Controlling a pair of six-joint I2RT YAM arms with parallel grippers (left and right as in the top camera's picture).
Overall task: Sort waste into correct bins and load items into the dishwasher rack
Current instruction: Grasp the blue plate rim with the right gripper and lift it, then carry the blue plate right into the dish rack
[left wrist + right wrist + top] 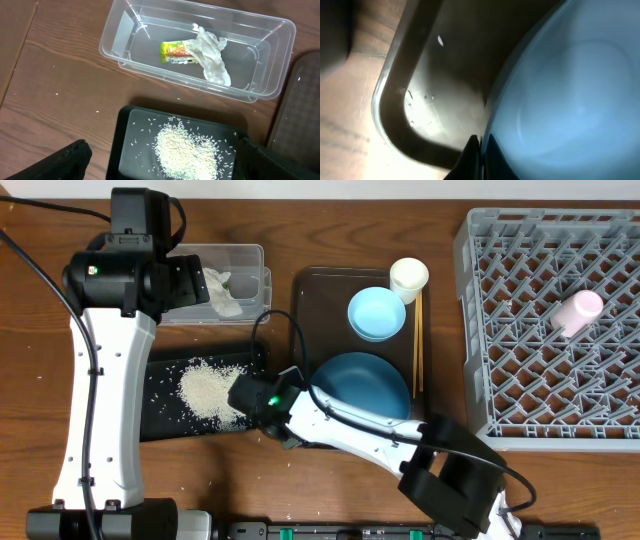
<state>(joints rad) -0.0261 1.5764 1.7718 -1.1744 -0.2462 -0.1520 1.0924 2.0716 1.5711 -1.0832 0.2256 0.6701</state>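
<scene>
Right wrist view: right gripper (pixel 480 150) pressed together at rim of dark-blue bowl (pixel 570 100); left gripper (pixel 167 162) spread wide above table.

Clear tub (pixel 112 40) at 12 o'clock on wooden table (pixel 50 95); yellow-green wrapper (pixel 176 52) and crumpled white napkin (pixel 214 57) inside, touching. Black tray (pixel 119 150) at 6 o'clock, just beside tub; rice heap (pixel 186 150) in it, stray grains around. Left hand (pixel 165 157) spread wide, dark fingers (pixel 65 162) at 7 and 5 o'clock. Brown tray edge (pixel 300 105) at 3 o'clock.

Napkin (pixel 214 59) and wrapper (pixel 175 52) lie in the tub (pixel 200 86); rice (pixel 185 152) in the shallow tray (pixel 131 150) before it; rack (pixel 530 430) far right.
</scene>
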